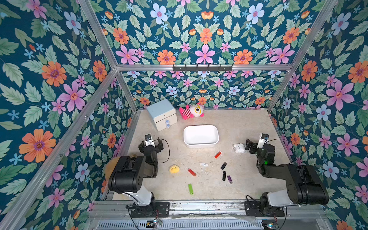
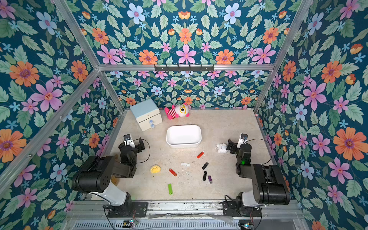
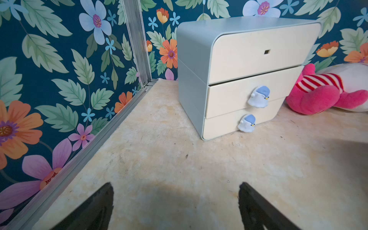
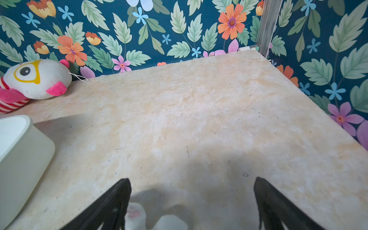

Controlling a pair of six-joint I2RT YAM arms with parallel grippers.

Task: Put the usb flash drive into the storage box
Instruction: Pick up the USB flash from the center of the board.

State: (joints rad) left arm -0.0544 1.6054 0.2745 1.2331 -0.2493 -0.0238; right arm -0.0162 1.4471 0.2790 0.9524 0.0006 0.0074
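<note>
The left gripper (image 3: 175, 183) hangs spread and empty over bare table (image 3: 179, 159) before the cabinet (image 3: 239, 59). Rightward, flat on the table, nearer the robot than the box (image 1: 201, 144) and apart from it, lie a red drive (image 1: 192, 172) slanting far-left to near-right, a green drive (image 1: 190, 189) running near to far, and a white drive (image 1: 203, 164) lying crosswise. An orange drive (image 1: 218, 154) and a black drive (image 1: 223, 165) slant near-left to far-right. A second black drive (image 1: 224, 176) and a purple drive (image 1: 229, 179) run roughly near to far. Plug ends cannot be told. The right gripper (image 4: 192, 179) is spread too, with a white plush (image 1: 239, 148) just beside it.
</note>
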